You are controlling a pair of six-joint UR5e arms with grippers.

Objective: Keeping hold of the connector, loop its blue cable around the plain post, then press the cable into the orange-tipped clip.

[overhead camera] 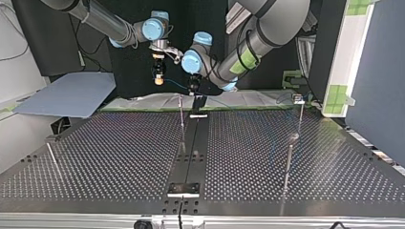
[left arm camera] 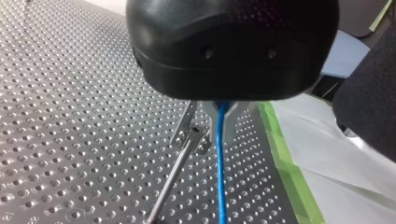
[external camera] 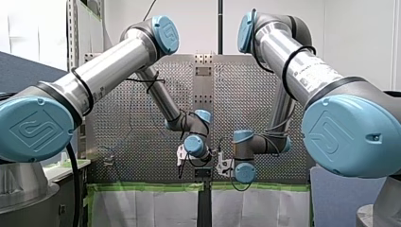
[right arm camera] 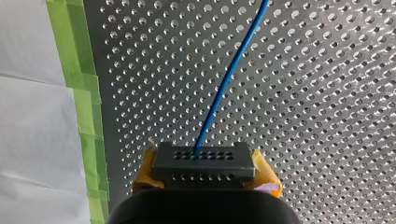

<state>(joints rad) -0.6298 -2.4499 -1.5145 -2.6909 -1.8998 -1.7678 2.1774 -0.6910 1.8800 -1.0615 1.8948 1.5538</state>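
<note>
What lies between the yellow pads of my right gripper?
The black connector, with its blue cable running out ahead, as the right wrist view shows.

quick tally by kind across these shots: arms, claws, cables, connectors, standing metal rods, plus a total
arms: 2 (my left arm, my right arm)
claws: 2 (left claw, right claw)
blue cable: 1
connector: 1
standing metal rods: 4
total: 10

Black connector (right arm camera: 204,161), blue cable (right arm camera: 229,79) leading from it
</note>
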